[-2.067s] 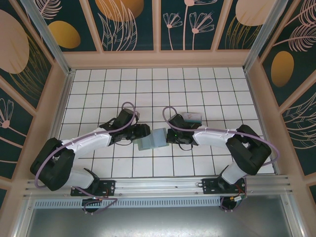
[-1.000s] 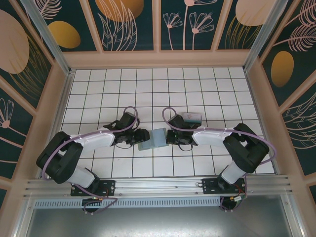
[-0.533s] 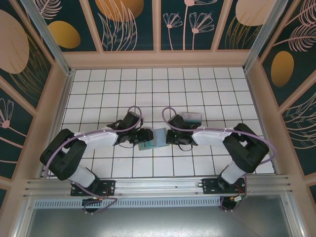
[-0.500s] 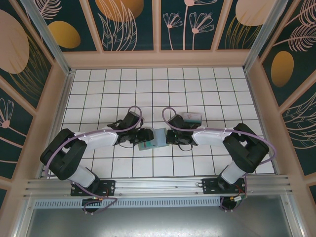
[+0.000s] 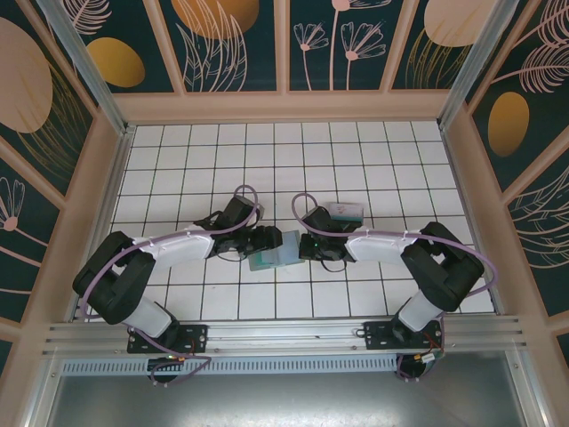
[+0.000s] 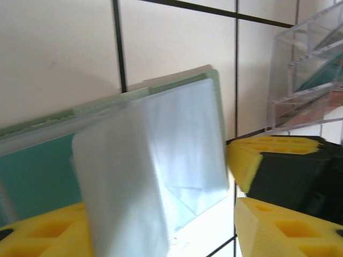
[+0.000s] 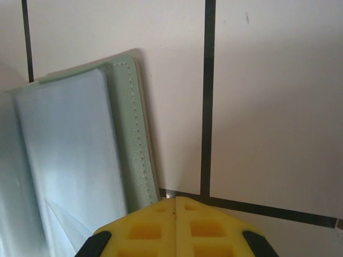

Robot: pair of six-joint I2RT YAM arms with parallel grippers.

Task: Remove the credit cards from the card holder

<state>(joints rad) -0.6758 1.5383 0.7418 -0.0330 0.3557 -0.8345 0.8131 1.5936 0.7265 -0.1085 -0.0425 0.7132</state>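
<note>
The sage-green card holder [image 5: 277, 250] lies open on the tiles between both grippers. In the left wrist view its clear sleeves [image 6: 161, 160] stand lifted, and a teal credit card [image 6: 35, 176] shows inside the holder under them. My left gripper [image 5: 265, 238] is open, its yellow fingers [image 6: 284, 230] standing wide on either side of the raised sleeve. My right gripper [image 5: 305, 246] is shut, its joined tip [image 7: 177, 201] resting at the holder's stitched right edge [image 7: 131, 134].
A clear plastic stand [image 5: 345, 212] with teal and red cards [image 6: 316, 80] sits just behind the right gripper. Raised wooden walls [image 5: 284, 107] border the white tiled floor on three sides.
My left gripper has slid right over the holder's left half and its jaws have spread wider. The right arm and the holder have stayed put.
</note>
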